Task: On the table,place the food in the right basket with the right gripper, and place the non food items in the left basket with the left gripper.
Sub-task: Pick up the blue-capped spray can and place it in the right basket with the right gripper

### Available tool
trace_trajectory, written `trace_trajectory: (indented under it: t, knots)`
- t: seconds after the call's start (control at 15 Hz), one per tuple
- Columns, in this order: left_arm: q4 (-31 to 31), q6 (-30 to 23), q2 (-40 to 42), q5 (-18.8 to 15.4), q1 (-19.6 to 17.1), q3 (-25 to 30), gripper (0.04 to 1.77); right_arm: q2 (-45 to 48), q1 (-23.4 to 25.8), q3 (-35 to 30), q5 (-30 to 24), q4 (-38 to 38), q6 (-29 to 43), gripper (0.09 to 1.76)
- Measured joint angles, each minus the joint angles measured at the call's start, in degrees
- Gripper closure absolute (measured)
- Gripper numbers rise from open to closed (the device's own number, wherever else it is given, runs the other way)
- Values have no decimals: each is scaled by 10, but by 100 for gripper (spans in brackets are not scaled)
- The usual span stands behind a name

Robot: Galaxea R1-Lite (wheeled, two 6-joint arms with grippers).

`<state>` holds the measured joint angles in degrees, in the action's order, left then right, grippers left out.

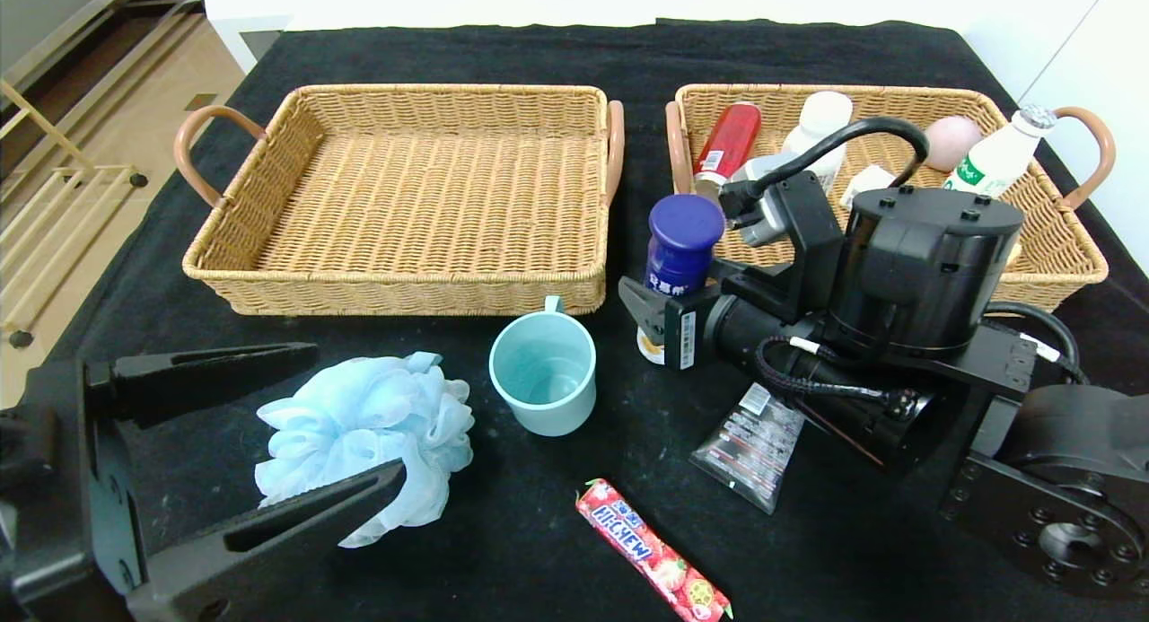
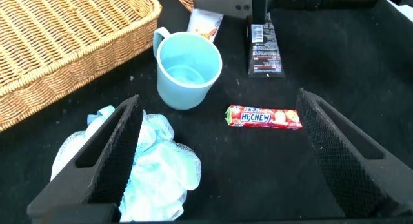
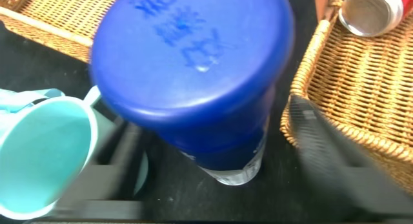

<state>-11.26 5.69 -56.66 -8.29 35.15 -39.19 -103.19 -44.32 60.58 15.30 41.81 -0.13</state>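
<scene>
Right gripper (image 1: 648, 321) is low over the table (image 1: 539, 532), in the gap in front of the 2 baskets, with its fingers on either side of the white bottle with the big blue cap (image 1: 679, 249). Fingers part-open around the bottle body; can't tell if the pads actually touch it. Bottle stands upright on the cloth, just in front of the right basket's (image 1: 1059, 272) near-left corner.

Left gripper (image 2: 213, 166) hovers near the front-left, fingers spread wide, holding nothing. 1 finger (image 2: 106, 159) overlaps the pale-blue bath pouf (image 1: 368, 442) in the wrist view; contact unclear.

Containers:
- Left basket (image 1: 269, 290): nothing in it.
- Right basket: red can (image 1: 729, 142) lying down, white-capped bottle (image 1: 821, 128), pinkish round item (image 1: 953, 142), white bottle with green print (image 1: 1001, 160) leaning on the right rim, small white packet (image 1: 866, 184). Partly hidden by the arm.
- Teal mug (image 1: 543, 375): upright, nothing inside, between pouf and blue-cap bottle.

Still on the cloth: Hi-Chew stick (image 1: 651, 555) near the front edge, dark see-through tube (image 1: 754, 447) partly under the right arm.
</scene>
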Motion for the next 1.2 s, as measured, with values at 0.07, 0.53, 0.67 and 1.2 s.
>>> trace_trajectory:
  t: [0.07, 0.53, 0.67, 1.2]
  knots:
    - [0, 0, 0, 0, 0, 0, 9, 0, 0, 0, 0, 1, 0, 64]
    - [0, 0, 0, 0, 0, 0, 9, 0, 1, -4, -2, 1, 0, 101]
    - [0, 0, 0, 0, 0, 0, 9, 0, 1, -4, -2, 1, -1, 101]
    - [0, 2, 0, 1, 0, 0, 9, 2, 2, -6, -3, -3, -3, 101]
